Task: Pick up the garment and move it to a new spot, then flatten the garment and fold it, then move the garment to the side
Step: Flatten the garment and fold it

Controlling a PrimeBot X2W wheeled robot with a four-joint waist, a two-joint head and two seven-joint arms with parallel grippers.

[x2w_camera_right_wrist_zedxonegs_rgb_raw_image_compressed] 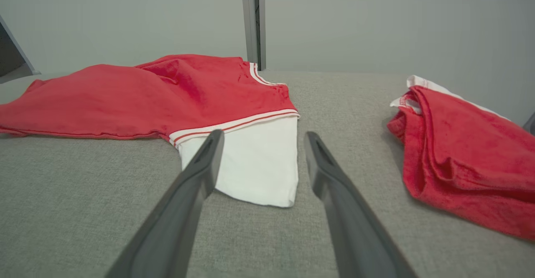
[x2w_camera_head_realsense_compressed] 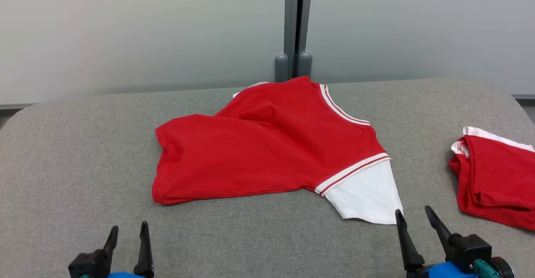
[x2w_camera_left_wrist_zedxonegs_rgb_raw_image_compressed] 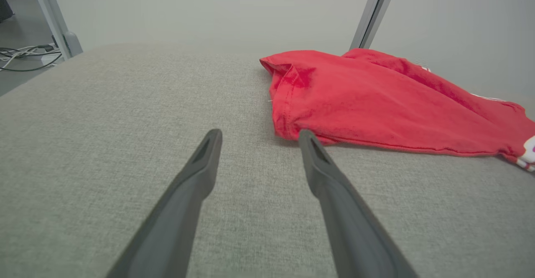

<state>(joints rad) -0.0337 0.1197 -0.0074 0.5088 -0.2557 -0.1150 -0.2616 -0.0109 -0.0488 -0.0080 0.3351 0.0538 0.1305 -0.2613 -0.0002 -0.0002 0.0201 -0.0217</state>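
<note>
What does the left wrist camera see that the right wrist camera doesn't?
Left wrist view: cables on the floor, and the left gripper with fingers open. Right wrist view: a second garment, folded and red, off to the side, and the right gripper with fingers open. Both: the red garment lying on the grey table.

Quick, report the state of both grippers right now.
Left gripper: open, holding nothing.
Right gripper: open, holding nothing.
</note>
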